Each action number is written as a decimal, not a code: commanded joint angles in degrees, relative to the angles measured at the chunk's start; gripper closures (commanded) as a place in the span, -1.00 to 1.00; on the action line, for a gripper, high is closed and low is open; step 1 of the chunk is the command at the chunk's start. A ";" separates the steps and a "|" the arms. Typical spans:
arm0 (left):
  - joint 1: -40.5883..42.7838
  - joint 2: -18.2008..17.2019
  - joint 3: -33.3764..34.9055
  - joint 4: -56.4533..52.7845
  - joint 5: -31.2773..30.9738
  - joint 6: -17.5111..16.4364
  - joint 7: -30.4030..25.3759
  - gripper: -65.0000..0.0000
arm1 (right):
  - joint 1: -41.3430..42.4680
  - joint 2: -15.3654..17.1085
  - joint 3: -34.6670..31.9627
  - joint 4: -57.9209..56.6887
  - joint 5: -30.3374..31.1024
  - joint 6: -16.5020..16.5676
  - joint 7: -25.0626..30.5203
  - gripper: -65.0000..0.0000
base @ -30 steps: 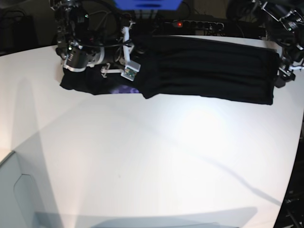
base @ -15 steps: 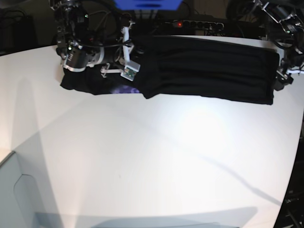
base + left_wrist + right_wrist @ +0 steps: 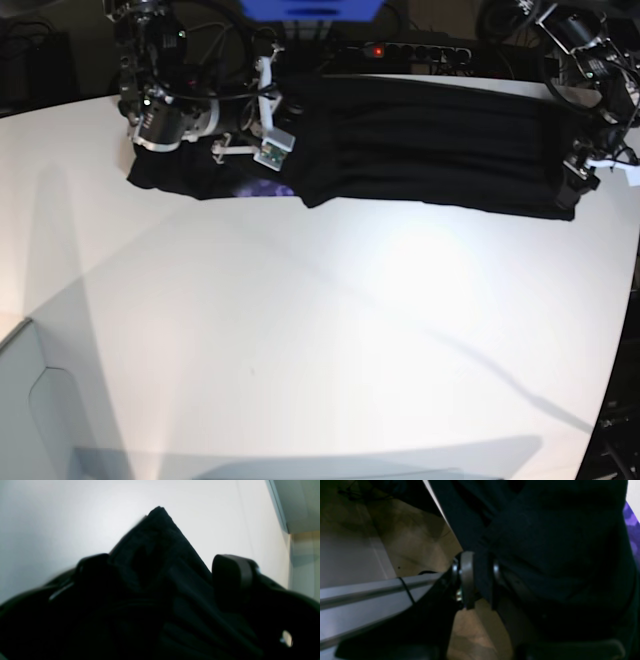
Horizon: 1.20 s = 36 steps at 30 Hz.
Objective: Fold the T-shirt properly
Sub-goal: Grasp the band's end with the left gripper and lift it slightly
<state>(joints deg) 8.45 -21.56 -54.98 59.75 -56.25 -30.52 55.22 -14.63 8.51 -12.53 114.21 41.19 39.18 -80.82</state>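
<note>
Base view: one T-shirt [image 3: 430,145], two hands

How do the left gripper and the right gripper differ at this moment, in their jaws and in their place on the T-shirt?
The left gripper stands wide open, with a corner of the T-shirt lying loose between its fingers; the right gripper is only slightly open, pinching a fold of cloth. In the base view the left one works the shirt's right end, the right one its left end. Both are at the black fabric.

Both arms are black with white brackets and black cables, the right arm [image 3: 160,115] ringed by a silver band, and the left hand [image 3: 160,580] has rounded black fingers [image 3: 231,575].
</note>
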 commanded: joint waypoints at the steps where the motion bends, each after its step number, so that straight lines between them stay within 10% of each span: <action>1: 1.09 0.16 0.61 -0.36 3.81 1.56 5.22 -0.92 | 0.26 -0.21 0.10 0.82 1.23 0.82 0.82 0.67; 28: 5.66 -0.02 3.68 0.25 3.81 1.56 4.51 -0.90 | 0.26 -0.29 0.10 0.82 1.23 0.82 0.82 0.67; 36: 5.57 0.16 3.42 0.25 3.81 1.56 4.43 0.39 | 0.26 -0.29 0.10 0.82 1.23 0.82 0.82 0.67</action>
<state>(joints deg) 13.02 -21.50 -52.03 60.31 -56.25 -30.85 55.53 -14.63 8.38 -12.53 114.21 41.21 39.18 -80.82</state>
